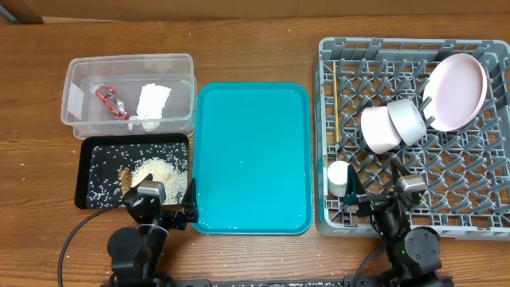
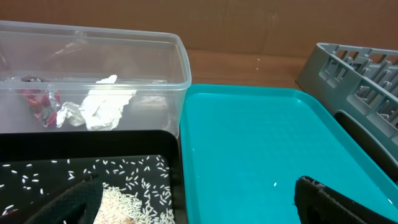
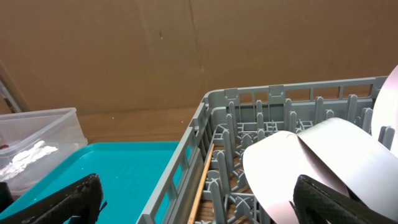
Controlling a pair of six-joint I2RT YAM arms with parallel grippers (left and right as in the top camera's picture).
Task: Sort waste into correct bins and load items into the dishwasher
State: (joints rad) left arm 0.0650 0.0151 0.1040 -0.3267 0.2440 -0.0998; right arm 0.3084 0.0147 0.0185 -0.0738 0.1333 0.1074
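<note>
The clear tub (image 1: 76,88) holds a crumpled white tissue (image 1: 151,104) and a red-and-silver wrapper (image 1: 110,100). In front of it, the black tray (image 1: 80,171) holds rice (image 1: 159,171) and a brown scrap (image 1: 125,175). The grey dish rack (image 1: 323,96) holds a pink-white plate (image 1: 457,92), two bowls (image 1: 381,129) (image 1: 410,119), a white cup (image 1: 339,177) and chopsticks (image 1: 338,119). My left gripper (image 2: 199,208) is open and empty, straddling the black tray's right edge. My right gripper (image 3: 199,205) is open and empty over the rack's front left corner, near the chopsticks (image 3: 202,180).
A teal serving tray (image 1: 251,151) lies between the bins and the rack, with a stray rice grain on it in the left wrist view (image 2: 275,184). A cardboard wall stands behind the table. Both arm bases sit at the front edge.
</note>
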